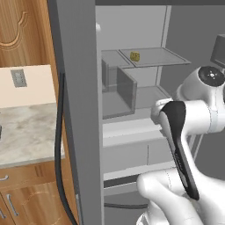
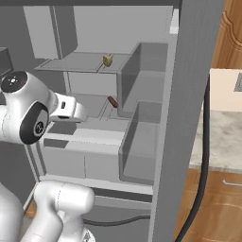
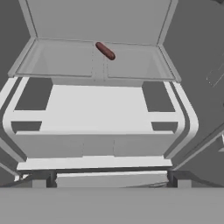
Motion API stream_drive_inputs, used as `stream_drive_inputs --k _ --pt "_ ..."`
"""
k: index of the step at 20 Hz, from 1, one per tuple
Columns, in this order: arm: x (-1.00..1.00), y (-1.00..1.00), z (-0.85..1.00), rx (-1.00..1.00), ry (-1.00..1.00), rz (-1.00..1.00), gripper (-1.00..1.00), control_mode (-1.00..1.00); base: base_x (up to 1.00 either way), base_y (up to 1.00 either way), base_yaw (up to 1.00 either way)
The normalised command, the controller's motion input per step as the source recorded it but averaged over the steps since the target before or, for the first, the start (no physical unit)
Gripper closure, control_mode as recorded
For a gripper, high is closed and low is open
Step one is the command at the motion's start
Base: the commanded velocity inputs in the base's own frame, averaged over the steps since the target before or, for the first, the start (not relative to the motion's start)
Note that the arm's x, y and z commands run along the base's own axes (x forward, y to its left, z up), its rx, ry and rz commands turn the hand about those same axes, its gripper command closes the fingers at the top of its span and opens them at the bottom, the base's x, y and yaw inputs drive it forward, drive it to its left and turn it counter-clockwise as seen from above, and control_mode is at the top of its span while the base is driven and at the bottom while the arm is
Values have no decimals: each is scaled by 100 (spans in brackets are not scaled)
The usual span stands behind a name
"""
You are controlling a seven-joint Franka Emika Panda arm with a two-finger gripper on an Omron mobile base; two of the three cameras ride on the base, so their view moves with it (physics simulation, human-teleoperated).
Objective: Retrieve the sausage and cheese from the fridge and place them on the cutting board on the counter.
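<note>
Open, tall grey French-door fridge (image 1: 79, 110), matte flat-sided panels and translucent grey shelves inside. Perched on the upper glass shelf (image 1: 158, 57): a small yellowish-olive wedge of cheese (image 1: 135, 56), blocky and faceted, also seen in the right base view (image 2: 108, 60). One level down, on the smooth grey lower shelf (image 3: 65, 59): a short reddish-brown sausage (image 3: 105, 51), rod-shaped with rounded ends, lying aslant near the shelf's middle seam, close to the back wall (image 2: 112, 101). Below that, pale white drawer fronts (image 3: 100, 144) with boxy rails. Beside the fridge, a broad beige-grey veined marble bench (image 1: 26, 132) over glossy wooden cabinets (image 1: 30, 197) with silver handles; a dark cable-like bar handle (image 1: 59, 145) curving down the door edge.

White glossy robot arm (image 1: 193, 114) with dark joints, reaching toward the fridge interior. Jaws spread wide, gripping nothing, tips themselves in sight at the bottom left and right of the hand view. Sausage well apart from the jaws, far ahead and roughly centred on their line of sight; cheese higher still, on the shelf above.
</note>
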Motion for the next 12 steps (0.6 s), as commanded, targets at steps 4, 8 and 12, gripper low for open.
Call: stream_drive_inputs --k 4,8,12 --pt "5 -6 76 0 -10 0 -100 -100 0 0 0" --pt "19 -14 60 1 -2 0 -100 -100 0 0 0" --pt "54 -24 48 3 -2 1 -100 -100 0 0 0"
